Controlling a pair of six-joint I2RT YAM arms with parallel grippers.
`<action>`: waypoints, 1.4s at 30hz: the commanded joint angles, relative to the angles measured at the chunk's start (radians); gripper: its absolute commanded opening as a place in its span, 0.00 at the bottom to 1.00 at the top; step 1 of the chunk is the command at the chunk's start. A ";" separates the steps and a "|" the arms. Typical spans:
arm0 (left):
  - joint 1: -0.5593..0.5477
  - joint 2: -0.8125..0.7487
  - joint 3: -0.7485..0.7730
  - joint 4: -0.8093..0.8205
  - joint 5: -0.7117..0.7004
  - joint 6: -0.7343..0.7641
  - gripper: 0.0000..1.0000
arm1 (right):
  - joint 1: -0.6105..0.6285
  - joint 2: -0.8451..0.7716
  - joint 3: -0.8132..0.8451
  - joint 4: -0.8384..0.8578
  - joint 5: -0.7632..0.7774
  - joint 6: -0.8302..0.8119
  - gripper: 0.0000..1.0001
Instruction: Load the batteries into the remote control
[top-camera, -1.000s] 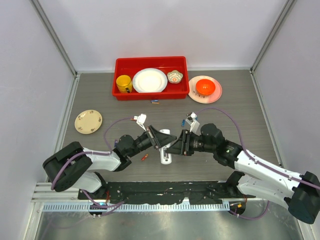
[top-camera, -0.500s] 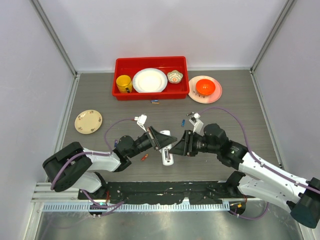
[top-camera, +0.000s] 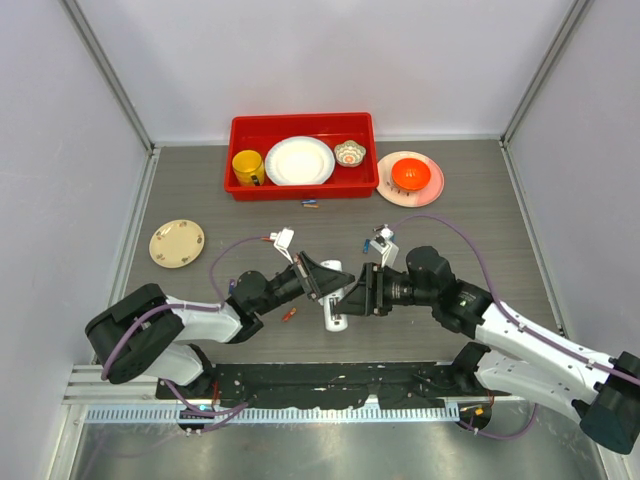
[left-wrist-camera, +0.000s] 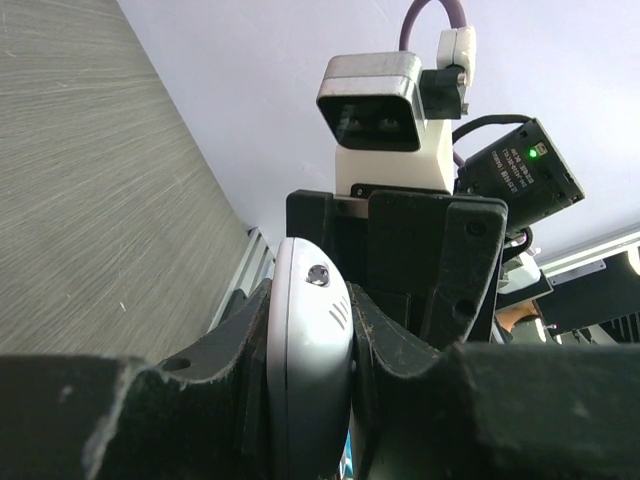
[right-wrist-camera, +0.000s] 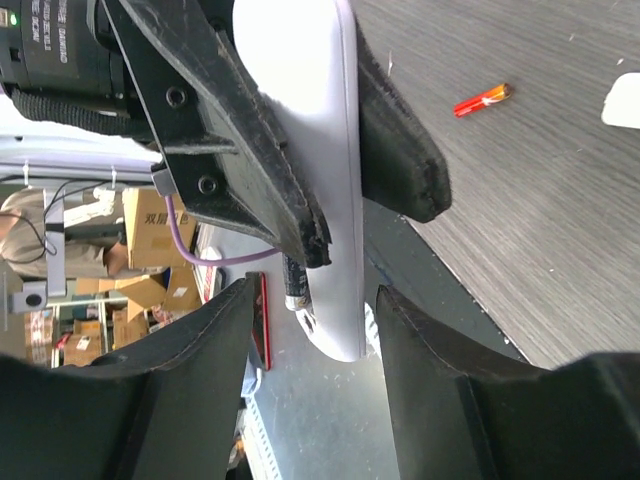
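Right pincer (top-camera: 350, 296) nearer again — agape, left pincer (top-camera: 335, 281) clamping remote control (top-camera: 333, 312)

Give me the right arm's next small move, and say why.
Probably close the right tool on the remote's free end: it is open astride that end, while the left tool clamps the middle. Then the left could fetch the red battery.

remote control (top-camera: 333, 315) between left claw (top-camera: 338, 277) and right claw (top-camera: 350, 297); battery (top-camera: 289, 315) just left.
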 joint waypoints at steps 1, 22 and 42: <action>0.001 -0.002 0.042 0.264 0.009 -0.009 0.00 | 0.017 0.018 0.012 0.067 -0.069 -0.015 0.59; 0.010 -0.015 0.052 0.264 0.036 -0.032 0.00 | 0.025 0.058 -0.006 0.087 -0.072 -0.041 0.53; 0.009 -0.022 0.049 0.264 0.059 -0.042 0.00 | 0.024 0.078 -0.008 0.104 -0.004 -0.017 0.40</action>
